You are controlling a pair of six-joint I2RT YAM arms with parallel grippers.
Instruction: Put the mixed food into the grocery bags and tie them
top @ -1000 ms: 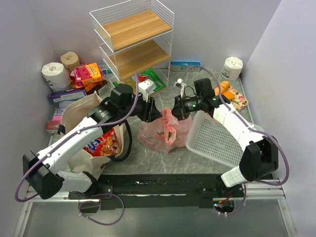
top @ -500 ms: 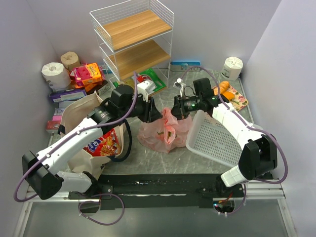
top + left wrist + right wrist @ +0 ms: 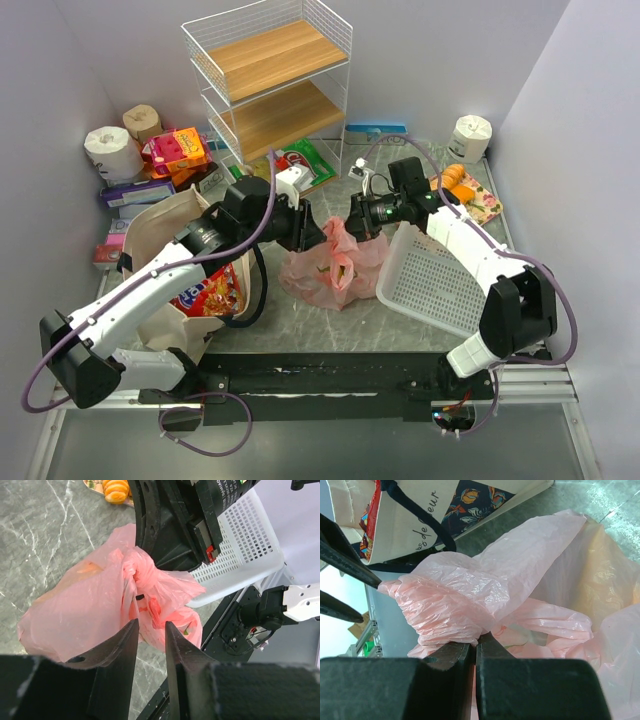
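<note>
Compared with half a second earlier, right arm drawn slightly toward the left arm, and the neck of the pink plastic bag (image 3: pixel 335 268) pulled a little taller and narrower. Bag otherwise in the same spot on the table (image 3: pixel 300 325), between the beige tote (image 3: pixel 160 240) and the tilted white basket (image 3: pixel 440 280). Right fingers (image 3: pixel 492 652) pressed together on a fold of pink plastic just below the twisted, bunched neck. Left fingers (image 3: pixel 120 650) narrowly parted above the bag, close to the knot-like twist; cannot tell whether any plastic sits pinched between them. Red snack packet (image 3: pixel 212 290) lying in the mouth of the tote. Bag contents visible only as dim orange and green patches through the film, not identifiable. Orange-coloured item (image 3: pixel 116 487) cut off at the top edge of the left wrist view. Script on the tote only partly readable in the right wrist view.
</note>
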